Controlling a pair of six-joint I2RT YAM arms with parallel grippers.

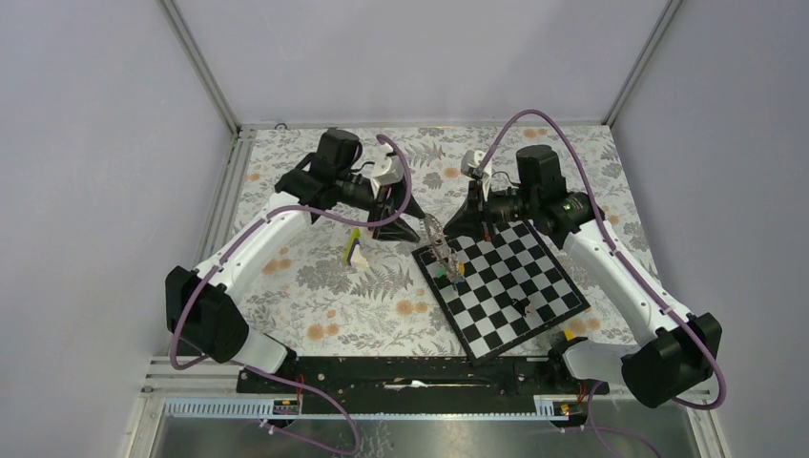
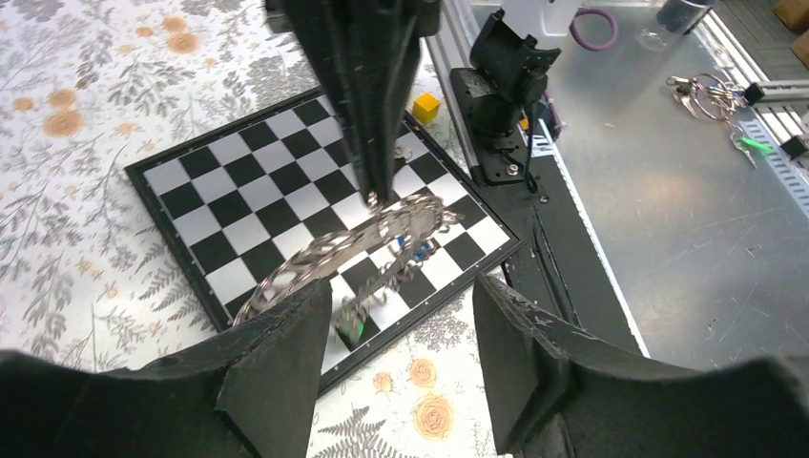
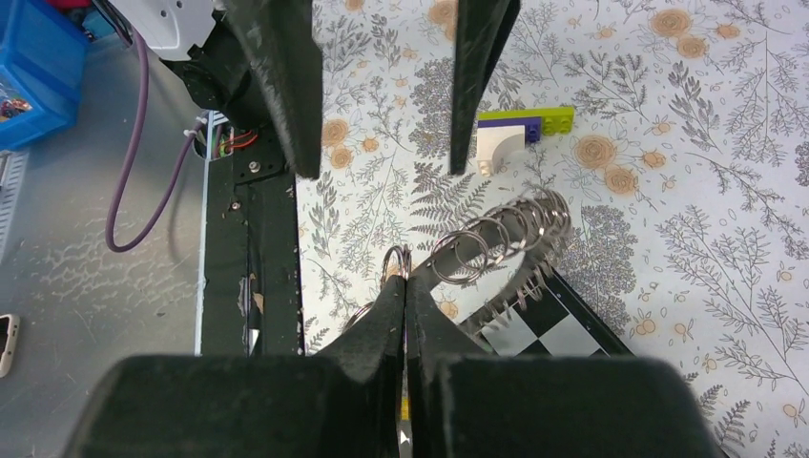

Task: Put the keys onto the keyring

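The keyring (image 2: 315, 256) hangs tilted above the chessboard (image 2: 238, 205), a grey metal ring with small loops (image 3: 496, 239) along its rim. My right gripper (image 3: 404, 279) is shut on its edge, and its dark fingers (image 2: 367, 114) come down from the top of the left wrist view. A blue key (image 2: 420, 248) and a green key (image 2: 355, 329) dangle from the ring. A black key (image 1: 527, 307) lies on the board. My left gripper (image 2: 401, 372) is open just short of the ring, touching nothing, and its fingers (image 3: 277, 76) show spread in the right wrist view.
A lime-and-white wedge (image 1: 354, 250) stands on the floral cloth left of the board. A small yellow block (image 2: 426, 107) lies by the right arm's base (image 2: 501, 86). The black base rail (image 1: 410, 374) runs along the near edge. Off the table lies a bunch of spare keys (image 2: 711, 95).
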